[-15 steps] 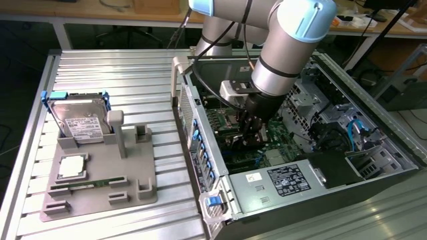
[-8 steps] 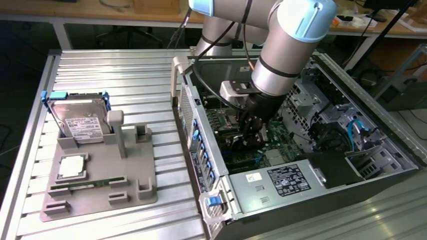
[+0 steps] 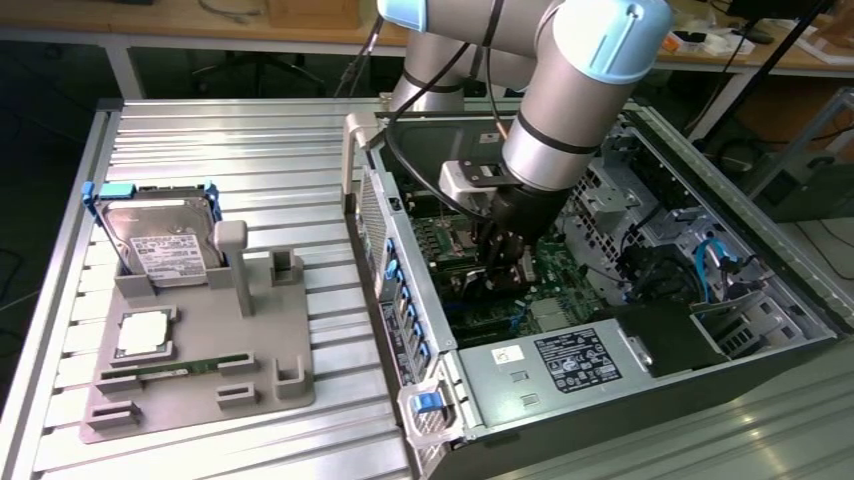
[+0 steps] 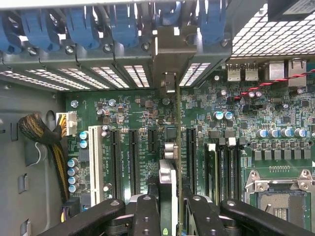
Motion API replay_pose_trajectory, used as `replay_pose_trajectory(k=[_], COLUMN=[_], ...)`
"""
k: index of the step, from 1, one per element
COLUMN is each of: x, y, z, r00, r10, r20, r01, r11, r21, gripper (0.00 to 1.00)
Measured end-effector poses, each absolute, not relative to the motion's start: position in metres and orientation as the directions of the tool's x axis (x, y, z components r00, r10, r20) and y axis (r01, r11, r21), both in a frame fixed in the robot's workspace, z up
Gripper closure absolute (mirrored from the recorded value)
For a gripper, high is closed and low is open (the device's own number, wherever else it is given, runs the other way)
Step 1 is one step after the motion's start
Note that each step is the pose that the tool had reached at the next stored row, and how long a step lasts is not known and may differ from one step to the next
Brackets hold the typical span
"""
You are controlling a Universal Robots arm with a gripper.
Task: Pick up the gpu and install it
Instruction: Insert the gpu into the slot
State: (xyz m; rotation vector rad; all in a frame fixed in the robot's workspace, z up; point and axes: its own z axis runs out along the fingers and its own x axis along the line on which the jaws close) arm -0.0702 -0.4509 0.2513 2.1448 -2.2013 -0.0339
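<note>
The robot arm reaches down into the open computer case (image 3: 694, 330), and its gripper (image 3: 501, 262) hangs low over the green board (image 4: 142, 118) inside. The jaws are closed on the gpu (image 4: 167, 162), one on each flat side. In the wrist view the card is seen from its thin edge, running straight away from the jaws toward the back wall of the case. It is held standing on its edge like this, I think, so its bottom edge can go down into one of the long black slots (image 4: 134, 160) on the board. Its silver bracket end (image 4: 170, 49) sits up at the back wall, in line with the row of openings there. I cannot tell if the card is pushed all the way in.

There is not much room. Long slots lie on both sides of the card. Blue clips (image 4: 123, 22) line the back wall at about 12 o'clock from the card in the wrist view. A bunch of wires (image 4: 42, 135) lies off at 9 o'clock.

On the tabletop (image 3: 227, 140), at 9 o'clock from the case in the exterior view, a grey holder (image 3: 274, 390) keeps a hard drive (image 3: 160, 240) and a thin green memory stick (image 3: 180, 370), well apart from the arm.
</note>
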Motion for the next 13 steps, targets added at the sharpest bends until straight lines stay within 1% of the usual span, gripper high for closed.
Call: replay_pose_trajectory(k=[13], x=[-0.0709], y=[-0.45], z=[0.2501], r00=[-0.025], r10=[-0.999], r20=[0.033], r01=[-0.998], r11=[0.027], r21=[0.063], gripper=[0.73])
